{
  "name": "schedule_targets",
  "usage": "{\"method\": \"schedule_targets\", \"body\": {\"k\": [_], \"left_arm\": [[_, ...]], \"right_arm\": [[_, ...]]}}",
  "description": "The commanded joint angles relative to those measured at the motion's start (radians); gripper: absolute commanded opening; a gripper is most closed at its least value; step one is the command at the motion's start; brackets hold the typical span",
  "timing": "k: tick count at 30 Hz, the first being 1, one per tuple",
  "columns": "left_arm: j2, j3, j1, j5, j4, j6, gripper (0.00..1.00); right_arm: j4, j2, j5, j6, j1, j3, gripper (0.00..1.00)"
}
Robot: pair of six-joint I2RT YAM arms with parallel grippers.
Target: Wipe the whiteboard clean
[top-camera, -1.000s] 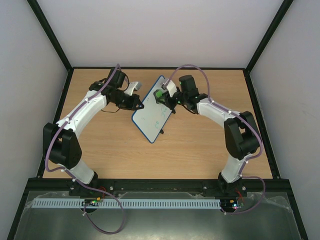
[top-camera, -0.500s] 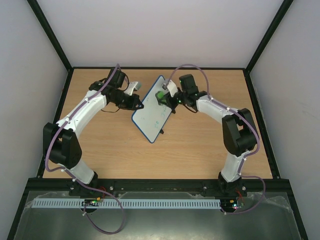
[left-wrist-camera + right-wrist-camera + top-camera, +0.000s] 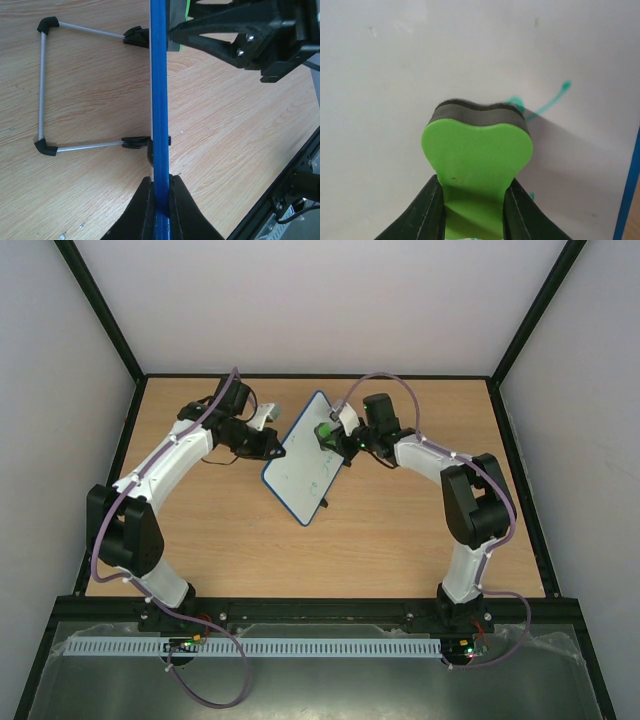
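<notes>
The whiteboard (image 3: 300, 472) stands tilted on the table, with a blue frame and faint green writing. My left gripper (image 3: 279, 449) is shut on its left edge; in the left wrist view the blue frame (image 3: 160, 95) runs straight up from between the jaws of that gripper (image 3: 160, 184). My right gripper (image 3: 330, 433) is shut on a green eraser (image 3: 322, 429) near the board's upper part. Seen from the right wrist, the eraser (image 3: 477, 145) presses its dark felt against the white surface (image 3: 415, 60) beside a green stroke (image 3: 549, 102), with the right gripper (image 3: 474, 196) clamping its stem.
The board's wire stand (image 3: 43, 86) with black feet rests on the wooden table (image 3: 400, 530) behind it. The right gripper's black body (image 3: 245, 35) is close on the board's other side. Black cage rails (image 3: 330, 608) run along the table's near edge.
The right arm has drawn in a little and the eraser has slid slightly along the board's upper part. The left gripper and the board have stayed put.
</notes>
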Motion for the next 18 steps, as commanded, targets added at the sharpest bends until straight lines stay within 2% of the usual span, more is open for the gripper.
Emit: {"method": "schedule_targets", "body": {"k": [1,11,14,18], "left_arm": [[0.056,-0.013,-0.046,0.071,-0.072,0.016,0.03],[0.042,-0.03,-0.046,0.072,-0.067,0.017,0.03],[0.04,-0.034,-0.046,0.074,-0.066,0.017,0.03],[0.037,-0.04,-0.046,0.072,-0.062,0.016,0.03]], "right_arm": [[-0.042,0.053,0.029,-0.041,0.036,-0.04,0.02],[-0.077,0.124,0.043,0.051,0.035,0.276,0.02],[-0.076,0.149,0.045,0.056,0.036,0.274,0.02],[-0.045,0.152,0.047,0.036,0.035,0.156,0.02]]}}
